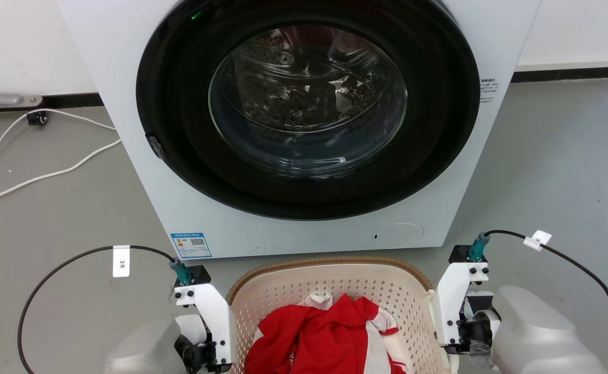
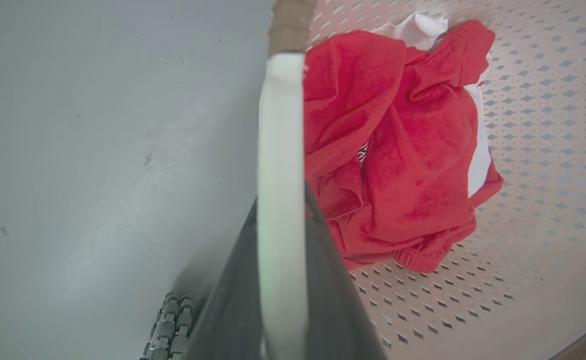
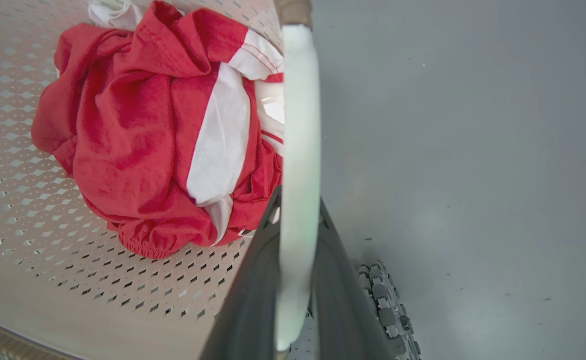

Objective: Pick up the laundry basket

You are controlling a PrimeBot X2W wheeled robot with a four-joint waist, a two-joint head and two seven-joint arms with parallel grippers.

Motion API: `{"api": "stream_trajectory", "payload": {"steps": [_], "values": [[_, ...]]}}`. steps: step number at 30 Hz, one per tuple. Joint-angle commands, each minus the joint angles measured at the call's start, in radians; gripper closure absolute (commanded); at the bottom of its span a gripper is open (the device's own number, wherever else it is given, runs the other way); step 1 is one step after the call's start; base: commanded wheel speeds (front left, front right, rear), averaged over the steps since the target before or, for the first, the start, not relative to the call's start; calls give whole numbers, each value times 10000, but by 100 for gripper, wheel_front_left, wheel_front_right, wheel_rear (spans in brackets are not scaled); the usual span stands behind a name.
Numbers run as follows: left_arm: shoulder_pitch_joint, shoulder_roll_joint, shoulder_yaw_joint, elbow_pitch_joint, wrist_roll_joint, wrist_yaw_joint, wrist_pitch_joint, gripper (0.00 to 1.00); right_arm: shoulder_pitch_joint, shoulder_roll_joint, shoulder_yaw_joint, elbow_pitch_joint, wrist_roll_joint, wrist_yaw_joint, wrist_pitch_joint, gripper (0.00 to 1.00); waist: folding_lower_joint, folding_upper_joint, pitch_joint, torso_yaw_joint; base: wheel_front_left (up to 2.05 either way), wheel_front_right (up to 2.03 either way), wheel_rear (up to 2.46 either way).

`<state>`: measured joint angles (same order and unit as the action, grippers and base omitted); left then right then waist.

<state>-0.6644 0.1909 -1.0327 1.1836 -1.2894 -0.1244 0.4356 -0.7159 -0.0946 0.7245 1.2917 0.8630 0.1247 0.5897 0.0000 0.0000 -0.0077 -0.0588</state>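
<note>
**Held at both sides: the laundry basket (image 1: 304, 291)**

The left gripper (image 2: 282, 200) has its two dark fingers pressed against either face of the basket's white left handle (image 2: 280, 125), clamped on it. The right gripper (image 3: 299, 197) clasps the white right handle (image 3: 300, 125) the same way. The basket sits between the two grippers, mouth upward, spanning from one to the other. Its brown far rim (image 1: 329, 261) curves ahead of them, close before the washing machine (image 1: 304, 234). The near part is cut off at the bottom of the head view, so I cannot tell whether the gripper-to-gripper axis is the long one. A crumpled red and white garment (image 2: 398, 150) lies on the perforated bottom, inward of each gripper. Outward of each is grey floor (image 2: 97, 150).
</note>
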Motion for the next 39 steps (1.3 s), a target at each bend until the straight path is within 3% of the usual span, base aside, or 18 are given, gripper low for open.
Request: {"api": "stream_trajectory", "payload": {"steps": [1, 39], "values": [[-109, -163, -31, -108, -57, -115, -56, 100, 5, 143, 19, -65, 80, 109, -24, 100, 0, 0, -4, 4, 0, 0, 0], [-138, -128, -385, -47, -412, -116, -203, 100, 108, 138, 71, -54, 244, 110, 42, 100, 0, 0, -14, 32, 0, 0, 0]]}}
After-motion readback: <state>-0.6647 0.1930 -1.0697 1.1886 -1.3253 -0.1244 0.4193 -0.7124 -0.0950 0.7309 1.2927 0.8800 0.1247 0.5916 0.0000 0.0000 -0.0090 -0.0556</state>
